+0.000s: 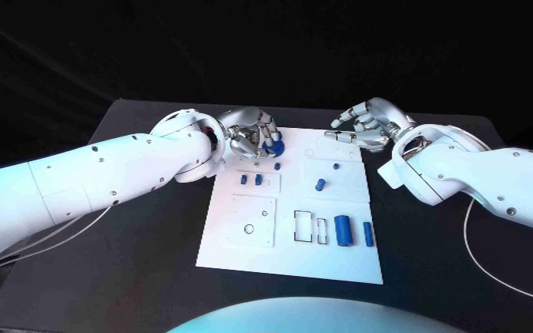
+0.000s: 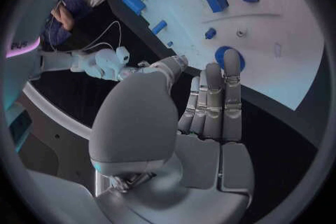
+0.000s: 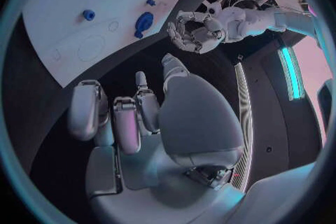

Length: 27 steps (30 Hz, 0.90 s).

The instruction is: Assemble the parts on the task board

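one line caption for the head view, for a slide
Left hand hovers by a blue part on the task board.

The left hand [image 1: 253,136] hovers at about 11 o'clock, its fingers apart and holding nothing. The right hand [image 1: 364,126] at 1 o'clock has curled, empty fingers.

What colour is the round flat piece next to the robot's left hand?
Blue. The round disc-shaped part lies on the white task board, clearest in the left wrist view.

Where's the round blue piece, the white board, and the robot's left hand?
Round blue piece [image 1: 278,147], head view, its visible edge.
Board [image 1: 291,260], head view, bare near part.
Left hand [image 1: 253,137], head view, middle of the hand.
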Motion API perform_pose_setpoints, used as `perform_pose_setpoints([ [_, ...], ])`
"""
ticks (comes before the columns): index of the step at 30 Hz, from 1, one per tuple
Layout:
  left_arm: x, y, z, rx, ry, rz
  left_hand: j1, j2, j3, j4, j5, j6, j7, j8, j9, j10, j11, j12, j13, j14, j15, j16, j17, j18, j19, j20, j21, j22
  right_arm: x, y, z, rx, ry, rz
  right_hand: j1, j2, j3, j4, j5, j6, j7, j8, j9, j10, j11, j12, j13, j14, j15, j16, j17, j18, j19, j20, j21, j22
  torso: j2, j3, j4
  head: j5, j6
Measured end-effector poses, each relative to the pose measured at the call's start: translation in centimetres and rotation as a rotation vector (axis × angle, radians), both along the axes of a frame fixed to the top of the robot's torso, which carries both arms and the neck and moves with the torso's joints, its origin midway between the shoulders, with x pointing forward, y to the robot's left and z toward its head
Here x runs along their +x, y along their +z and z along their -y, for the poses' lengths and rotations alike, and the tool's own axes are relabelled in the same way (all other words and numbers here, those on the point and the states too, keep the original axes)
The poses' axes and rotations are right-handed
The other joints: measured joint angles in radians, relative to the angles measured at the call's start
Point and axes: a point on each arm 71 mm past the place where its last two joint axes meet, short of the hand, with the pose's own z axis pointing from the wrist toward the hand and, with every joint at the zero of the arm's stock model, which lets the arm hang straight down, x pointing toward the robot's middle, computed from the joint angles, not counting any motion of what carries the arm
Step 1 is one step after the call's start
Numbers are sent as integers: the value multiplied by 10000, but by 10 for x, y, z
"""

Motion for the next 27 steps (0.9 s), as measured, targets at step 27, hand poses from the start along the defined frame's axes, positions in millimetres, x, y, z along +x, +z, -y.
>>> perform_pose_setpoints([
  [27,8,-18,38,3091,-1846,1345,-97,93,-443,87,-221,1108,-80,-621,-1155,517,-55,-400,-885,2046,-54,3186,2615,-1,1230,-16,2212,2012,0,0,-4,50,108,50,1,0,1,0,0,-1,0,0,-3,-79,-12,-128,6,0,0,-58,-2,-1,-42,28,-131,-3,66,-24,-24,-34,-23],
])
